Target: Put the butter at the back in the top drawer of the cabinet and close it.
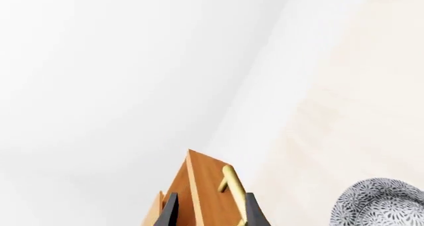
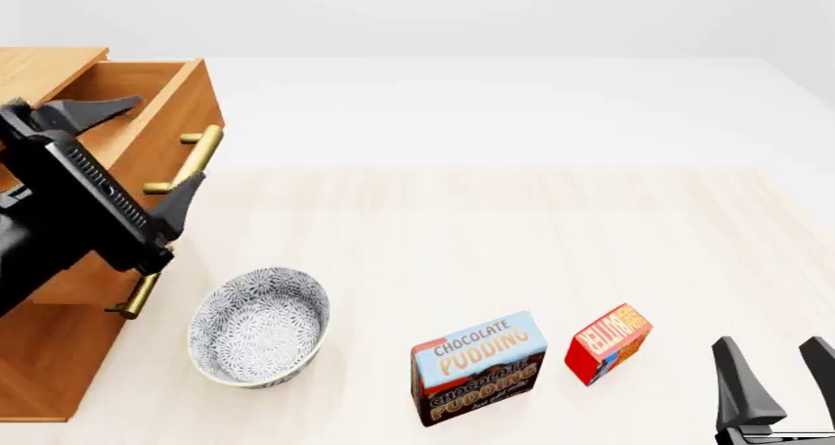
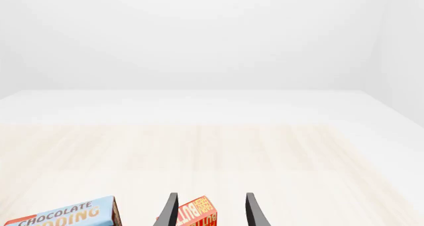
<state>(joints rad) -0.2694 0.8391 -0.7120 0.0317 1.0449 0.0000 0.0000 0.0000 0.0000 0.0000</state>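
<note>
The cabinet point(image 2: 53, 367) stood at the left side of the table point(image 2: 522, 230). Its top drawer point(image 2: 170, 103) was pulled out, and the brass handle point(image 2: 190, 161) on its front could be seen. The left gripper point(image 2: 151, 156) was up by that drawer. Its jaws were open, with one finger over the inside of the drawer and the other out past the handle, so the drawer front was between them. In the left wrist view the two dark fingers point(image 1: 169, 211) sat on both sides of the drawer front and were not squeezing it. A spotted bowl point(image 2: 257, 326) sat on the table just beside the cabinet, near the bottom drawer handle point(image 2: 135, 296). The big pudding box point(image 2: 478, 367) stood to the right of the bowl. The butter point(image 2: 608, 342) stood just to the right of the pudding box, near the front of the table and far from the drawer. The right gripper point(image 2: 769, 377) was low in the front right corner, near the butter but not touching it. Its jaws were open and held nothing. In the right wrist view the butter point(image 3: 197, 213) showed between the two fingers, a little way ahead of them.
</note>
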